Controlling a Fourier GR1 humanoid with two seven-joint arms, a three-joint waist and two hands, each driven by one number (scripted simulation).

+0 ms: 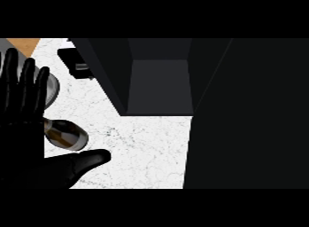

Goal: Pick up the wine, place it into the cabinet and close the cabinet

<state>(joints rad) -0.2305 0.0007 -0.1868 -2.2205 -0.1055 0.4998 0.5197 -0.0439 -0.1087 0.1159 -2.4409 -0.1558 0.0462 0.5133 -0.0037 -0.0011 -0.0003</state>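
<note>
White marbled counter point(144, 150) carries the wine point(68, 134) near its left edge; the pickup, I judge, wants fingers curled round the bottle's body before any lift toward the dark open cabinet point(158, 84). Left hand point(16, 146) at that edge: fingers straight, side by side, thumb spread, holding nothing; contact with the wine unclear

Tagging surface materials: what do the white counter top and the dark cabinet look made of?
White veined counter top: marble or marble-look stone, going by the fine grey veins; matte, no glare. Dark charcoal box-shaped cabinet: flat, uniform panels with no grain or shine; perhaps painted wood or laminate, cannot tell which.
</note>
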